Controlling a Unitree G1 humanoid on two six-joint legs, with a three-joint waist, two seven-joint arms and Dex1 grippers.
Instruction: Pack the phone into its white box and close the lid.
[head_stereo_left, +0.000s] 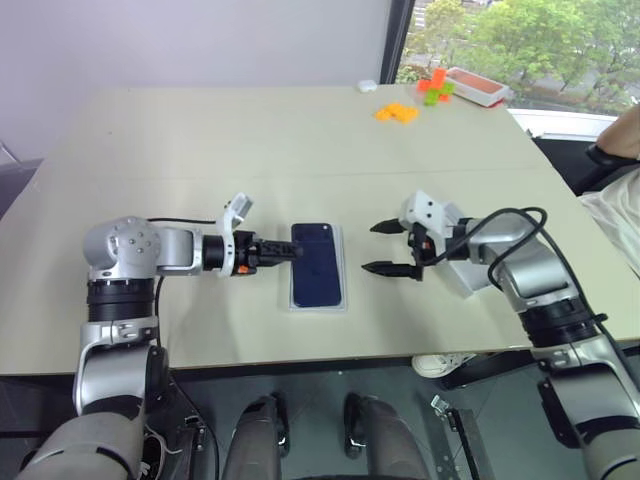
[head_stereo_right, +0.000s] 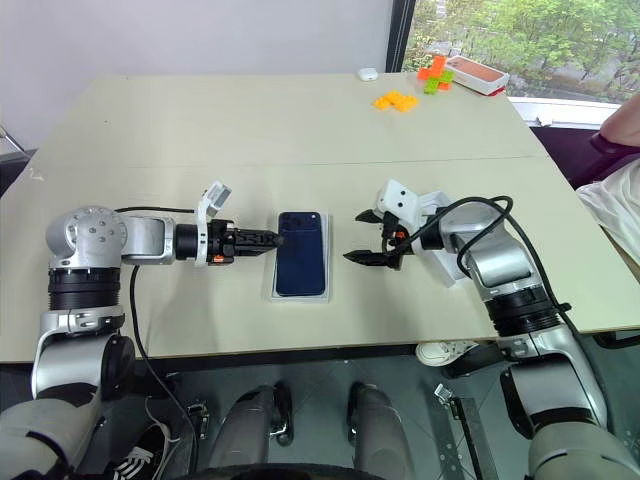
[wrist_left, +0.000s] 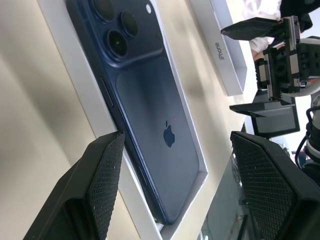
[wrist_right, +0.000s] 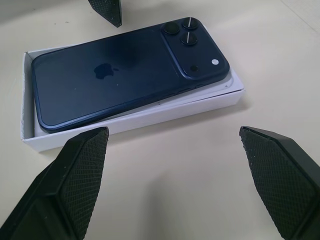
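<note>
You've got the phone (head_stereo_left: 317, 263) in the white box (wrist_right: 150, 117), betw. left end effector (head_stereo_left: 283, 252) & right end effector (head_stereo_left: 382, 247), both spread open, empty.

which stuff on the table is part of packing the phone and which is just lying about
Part of the job:
- phone, lying back up in the box, one end riding up over the rim
- white box
- lid, on the table beside the right arm
- left end effector and right end effector, both open

Just lying about:
- orange blocks
- red tray
- small white object
</note>
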